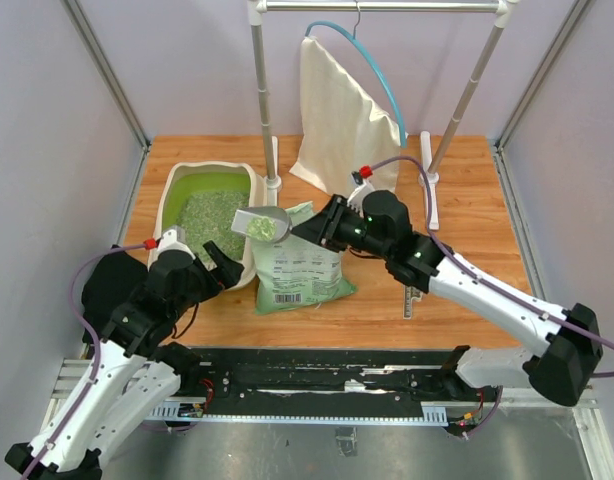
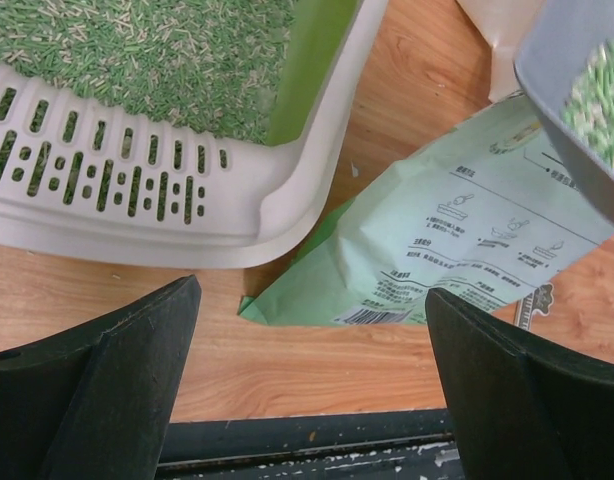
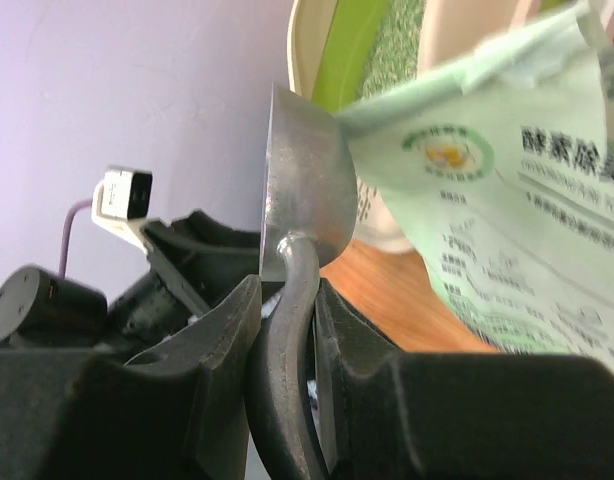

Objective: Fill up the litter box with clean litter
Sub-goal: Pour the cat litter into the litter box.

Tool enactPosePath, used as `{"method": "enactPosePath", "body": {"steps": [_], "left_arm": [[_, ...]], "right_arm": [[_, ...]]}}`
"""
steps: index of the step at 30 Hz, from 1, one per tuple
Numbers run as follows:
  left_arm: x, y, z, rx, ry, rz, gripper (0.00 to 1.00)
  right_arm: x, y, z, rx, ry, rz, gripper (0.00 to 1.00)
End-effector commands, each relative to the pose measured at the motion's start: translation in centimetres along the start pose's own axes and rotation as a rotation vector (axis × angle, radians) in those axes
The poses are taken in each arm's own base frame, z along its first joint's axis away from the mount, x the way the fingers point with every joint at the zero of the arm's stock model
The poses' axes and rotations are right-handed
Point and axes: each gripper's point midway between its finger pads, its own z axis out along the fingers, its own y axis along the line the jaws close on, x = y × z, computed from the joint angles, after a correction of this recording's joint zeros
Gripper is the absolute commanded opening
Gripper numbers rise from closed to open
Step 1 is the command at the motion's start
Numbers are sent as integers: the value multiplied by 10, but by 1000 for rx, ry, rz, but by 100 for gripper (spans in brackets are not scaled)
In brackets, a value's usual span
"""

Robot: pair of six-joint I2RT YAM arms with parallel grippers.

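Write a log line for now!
left gripper: open, empty | right gripper: shut on scoop | scoop: holds litter, over bag | litter box: partly filled

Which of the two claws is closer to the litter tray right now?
Left. The left gripper hangs open at the near corner of the litter box; the right gripper sits over the green bag, holding the scoop.

Overhead camera looks down from behind; both close wrist views share the litter box (image 2: 287, 190).
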Motion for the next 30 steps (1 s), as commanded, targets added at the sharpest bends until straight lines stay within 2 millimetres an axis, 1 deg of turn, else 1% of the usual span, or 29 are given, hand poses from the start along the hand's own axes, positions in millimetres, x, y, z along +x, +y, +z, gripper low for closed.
{"method": "enactPosePath", "body": {"steps": [1, 4, 6, 7, 10, 13, 17, 18, 21, 26, 30], "left_arm": [[-22, -21, -11, 55, -35, -1, 100], [-48, -24, -24, 22, -106, -10, 100], [-67, -23, -39, -11, -166, -16, 100], [-76, -23, -46, -18, -193, -19, 100], [-92, -24, -63, -23, -240, -22, 100], [-97, -26, -73, -14, -253, -23, 100], [-98, -25, -78, 1, -271, -32, 100], [-98, -23, -78, -2, -275, -28, 100], [-96, -19, -76, -13, -279, -12, 100], [-98, -21, -77, 7, -295, -19, 100], [-102, -21, -82, 12, -312, -21, 100]], "right_arm": [[-32, 48, 25, -89, -108, -52, 1], [-38, 46, 48, -43, -108, -96, 1], [-41, 42, 67, -15, -107, -121, 1], [-43, 42, 75, -9, -104, -134, 1], [-45, 42, 102, 20, -73, -195, 1], [-47, 35, 129, 69, -43, -259, 1], [-49, 19, 159, 159, -35, -342, 1], [-51, 22, 162, 164, -50, -363, 1], [-57, 23, 175, 188, -81, -438, 1], [-51, 11, 207, 221, -54, -495, 1], [-54, 8, 228, 231, -70, -550, 1]]}}
